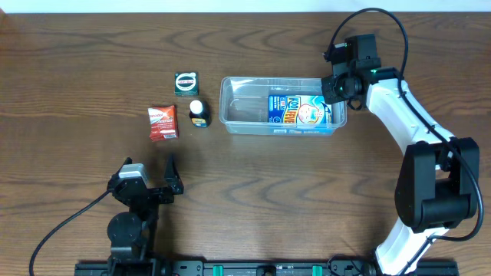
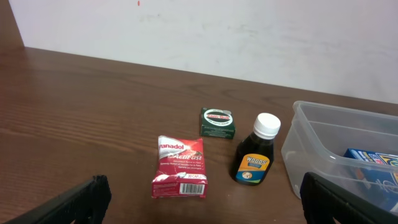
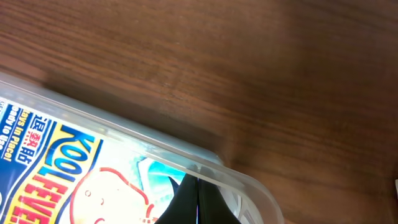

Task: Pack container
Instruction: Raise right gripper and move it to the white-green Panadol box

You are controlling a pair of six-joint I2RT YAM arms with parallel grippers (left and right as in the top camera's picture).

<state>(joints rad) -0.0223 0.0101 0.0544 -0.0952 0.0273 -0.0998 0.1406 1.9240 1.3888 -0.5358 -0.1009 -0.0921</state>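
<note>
The container (image 1: 230, 83) is a clear plastic tub at the table's middle back, with a blue Kool Fever box (image 1: 295, 111) lying inside. My right gripper (image 1: 336, 86) is at the tub's right end; in the right wrist view its fingers (image 3: 198, 199) are pressed together at the rim (image 3: 124, 134), beside the Kool Fever box (image 3: 43, 168). My left gripper (image 1: 147, 175) is wide open and empty at the front left. In the left wrist view its fingers (image 2: 202, 208) frame the table before a red Panadol box (image 2: 180, 167), with the tub's end (image 2: 311, 134) at right.
Left of the tub lie a red Panadol box (image 1: 163, 123), a small green box (image 1: 186, 83) and a dark Woods bottle with a white cap (image 1: 199, 113). The left wrist view also shows the green box (image 2: 217, 122) and the bottle (image 2: 255, 152), upright.
</note>
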